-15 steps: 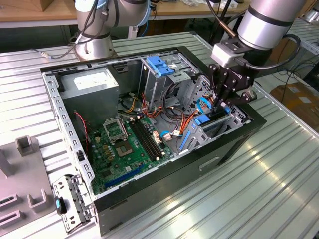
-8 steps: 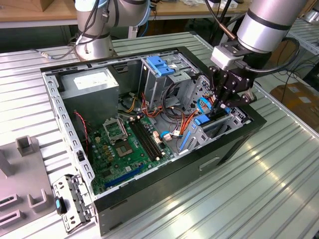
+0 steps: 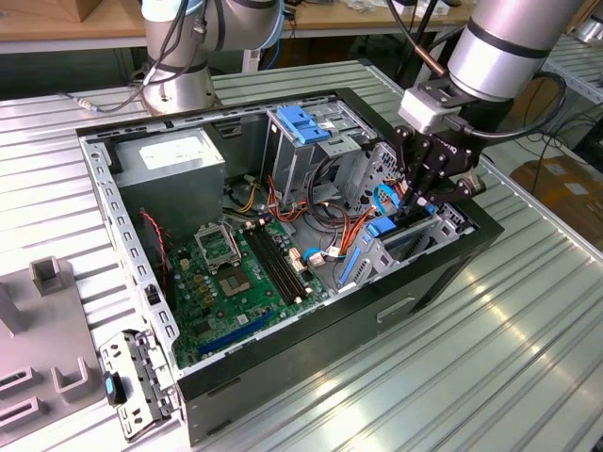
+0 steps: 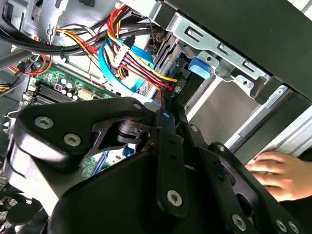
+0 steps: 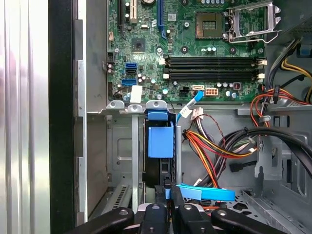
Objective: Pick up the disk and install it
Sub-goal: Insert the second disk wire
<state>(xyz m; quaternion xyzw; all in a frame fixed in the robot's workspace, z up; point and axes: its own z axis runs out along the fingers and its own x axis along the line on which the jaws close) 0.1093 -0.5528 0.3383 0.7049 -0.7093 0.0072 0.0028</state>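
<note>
Disk [image 5: 160,141] sits edge-on in the drive cage; only its blue carrier face and a thin dark edge show in the first wrist view, the metal body hidden by cage walls. Claw [image 5: 168,191] cut off by the frame edge there; fingertips meet at the carrier's edge, contact not clear. In the second wrist view the claw's black linkage [image 4: 165,161] blocks most of the motherboard [image 4: 63,87]. A person's hand [image 4: 278,173] is cut by the frame edge, wrist unseen. In the exterior view the arm [image 3: 509,47] runs out of frame.
</note>
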